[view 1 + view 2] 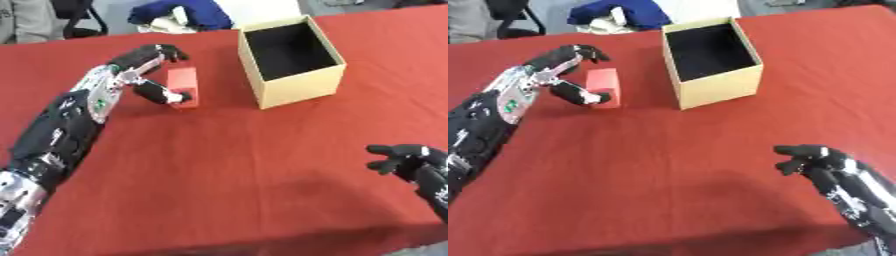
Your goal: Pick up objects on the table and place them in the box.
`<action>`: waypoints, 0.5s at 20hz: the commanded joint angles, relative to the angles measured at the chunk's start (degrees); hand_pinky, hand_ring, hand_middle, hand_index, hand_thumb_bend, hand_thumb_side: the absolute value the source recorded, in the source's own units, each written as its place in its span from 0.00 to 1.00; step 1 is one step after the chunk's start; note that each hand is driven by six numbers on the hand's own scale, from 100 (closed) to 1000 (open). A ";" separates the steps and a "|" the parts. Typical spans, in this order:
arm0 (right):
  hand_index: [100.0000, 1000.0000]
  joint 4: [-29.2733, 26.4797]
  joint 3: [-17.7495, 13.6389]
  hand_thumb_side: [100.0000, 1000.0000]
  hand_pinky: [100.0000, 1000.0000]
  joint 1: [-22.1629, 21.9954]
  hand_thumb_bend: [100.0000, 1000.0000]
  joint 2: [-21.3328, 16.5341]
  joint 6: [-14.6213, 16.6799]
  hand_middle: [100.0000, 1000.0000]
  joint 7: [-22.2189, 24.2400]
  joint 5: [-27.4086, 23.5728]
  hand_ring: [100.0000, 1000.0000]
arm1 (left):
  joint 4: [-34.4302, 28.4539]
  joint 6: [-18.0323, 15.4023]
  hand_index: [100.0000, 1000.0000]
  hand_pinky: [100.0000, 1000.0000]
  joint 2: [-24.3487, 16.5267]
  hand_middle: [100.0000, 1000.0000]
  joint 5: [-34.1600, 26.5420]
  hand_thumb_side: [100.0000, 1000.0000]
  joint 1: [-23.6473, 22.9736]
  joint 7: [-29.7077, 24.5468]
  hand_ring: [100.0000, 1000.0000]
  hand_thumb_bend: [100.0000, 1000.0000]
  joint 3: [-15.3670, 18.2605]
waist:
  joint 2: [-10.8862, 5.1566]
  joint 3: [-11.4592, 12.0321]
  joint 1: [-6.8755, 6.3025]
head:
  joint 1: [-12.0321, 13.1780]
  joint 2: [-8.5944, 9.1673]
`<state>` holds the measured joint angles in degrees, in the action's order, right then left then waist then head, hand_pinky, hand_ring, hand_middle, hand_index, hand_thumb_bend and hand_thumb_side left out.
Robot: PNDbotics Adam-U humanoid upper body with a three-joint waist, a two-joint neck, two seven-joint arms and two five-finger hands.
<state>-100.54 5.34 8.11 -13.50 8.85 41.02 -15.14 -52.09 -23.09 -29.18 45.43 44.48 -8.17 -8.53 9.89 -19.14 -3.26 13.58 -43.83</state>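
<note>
Partly, our left hand (149, 67) covers the one red block (183, 85): the thumb presses its near end and curled fingers arch over its far end, but we do not yet grasp it where it rests on the red desk (227, 170). Just to its right stands one open tan box (290, 60), its dark interior hard to read. Our right hand (811, 160) hovers low right, fingers relaxed, grasping nothing, its arm cut off by the edge. Beyond the desk lies a blue cloth bundle (179, 14), partly cropped.
</note>
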 commanded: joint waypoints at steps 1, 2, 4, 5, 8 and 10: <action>0.80 -0.59 0.02 0.50 0.83 0.70 0.00 -0.59 0.17 0.54 0.23 0.30 0.93 | 0.04 0.11 0.86 1.00 -0.87 0.76 0.81 0.46 1.51 0.58 0.77 0.48 0.74 | -0.60 -0.07 0.18 | 0.28 -0.12; 0.80 -0.59 0.03 0.50 0.83 0.70 0.00 -0.59 0.19 0.54 0.26 0.31 0.93 | 0.19 0.12 0.86 1.00 -0.87 0.76 1.05 0.46 1.55 0.66 0.77 0.48 0.76 | -0.57 -0.07 0.19 | 0.30 -0.12; 0.80 -0.57 0.06 0.50 0.83 0.76 0.00 -0.58 0.22 0.54 0.31 0.33 0.93 | 0.54 0.18 0.86 1.00 -0.82 0.75 1.53 0.45 1.69 0.83 0.76 0.48 0.84 | -0.51 -0.13 0.20 | 0.35 -0.09; 0.80 -0.57 0.08 0.50 0.83 0.79 0.00 -0.57 0.24 0.54 0.34 0.32 0.93 | 0.74 0.21 0.86 1.00 -0.78 0.75 1.77 0.45 1.78 0.92 0.76 0.48 0.88 | -0.47 -0.16 0.22 | 0.36 -0.06; 0.80 -0.55 0.09 0.50 0.83 0.82 0.00 -0.56 0.29 0.54 0.41 0.32 0.93 | 1.18 0.19 0.85 1.00 -0.67 0.72 2.38 0.45 1.95 1.09 0.74 0.47 0.92 | -0.39 -0.23 0.26 | 0.41 -0.01; 0.80 -0.54 0.10 0.50 0.83 0.85 0.00 -0.55 0.32 0.54 0.44 0.33 0.93 | 1.37 0.06 0.85 1.00 -0.63 0.71 2.69 0.45 1.99 1.06 0.73 0.46 0.91 | -0.34 -0.25 0.28 | 0.43 0.00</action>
<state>-100.54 5.38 8.39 -13.50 9.05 41.28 -14.98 -50.45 -22.99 -28.92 47.66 45.19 -7.35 -8.21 10.23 -19.35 -3.25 13.85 -43.83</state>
